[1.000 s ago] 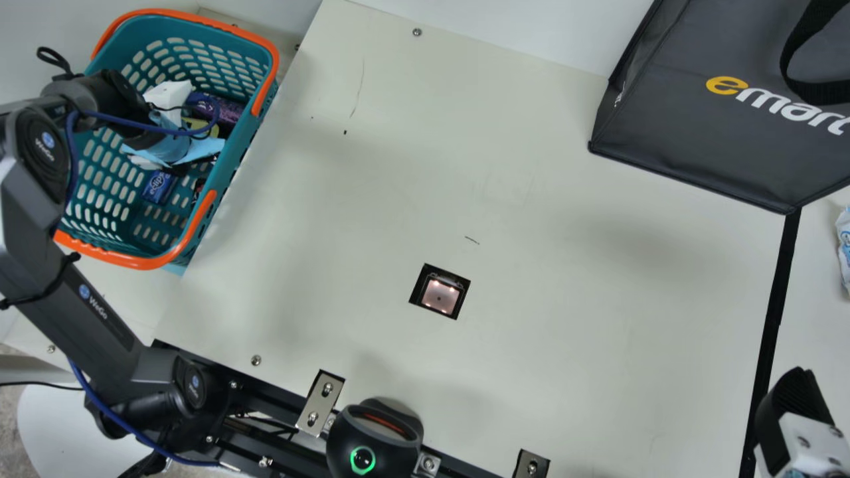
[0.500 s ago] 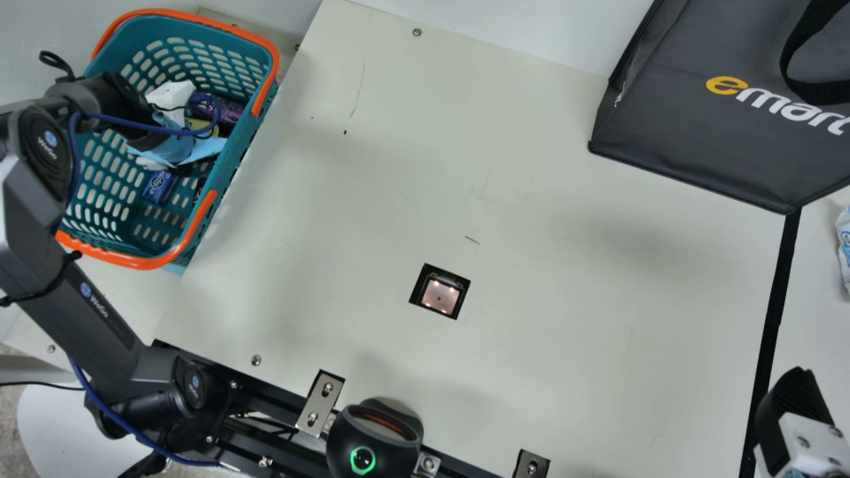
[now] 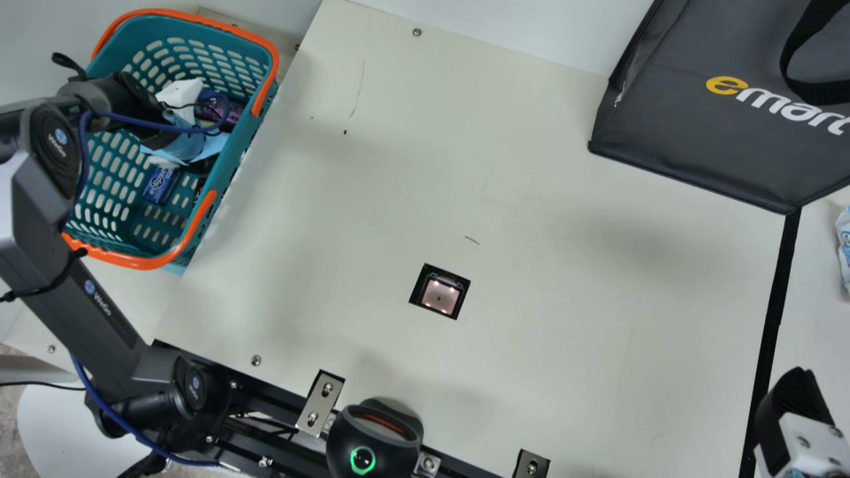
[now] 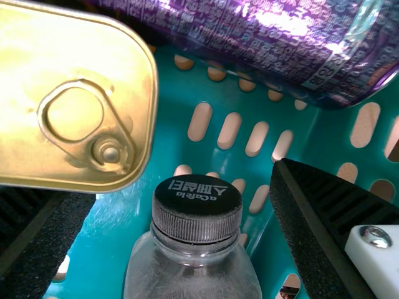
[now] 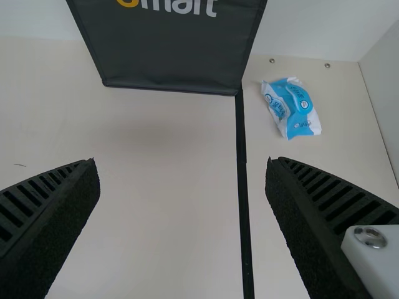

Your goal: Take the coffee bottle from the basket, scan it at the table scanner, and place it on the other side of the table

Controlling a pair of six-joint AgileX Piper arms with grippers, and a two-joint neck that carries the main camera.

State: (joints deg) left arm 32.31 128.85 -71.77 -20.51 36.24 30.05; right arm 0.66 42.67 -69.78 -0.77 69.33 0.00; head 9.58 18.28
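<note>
Leaving room on both sides of the clear coffee bottle [image 4: 194,265] with its ridged black cap, the left tool [image 3: 188,146] stands wide open inside the perforated teal plastic basket [image 3: 267,50] with orange edging. A smooth gold ring-pull tin [image 4: 37,37] sits beside one finger, near a glossy purple pack [image 4: 262,37]. Over the cream counter [image 3: 372,199], the right tool [image 3: 793,398] is open too.

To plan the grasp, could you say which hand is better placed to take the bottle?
Left, likely: the left hand is open at the bottle; the right hand is across the table.
</note>
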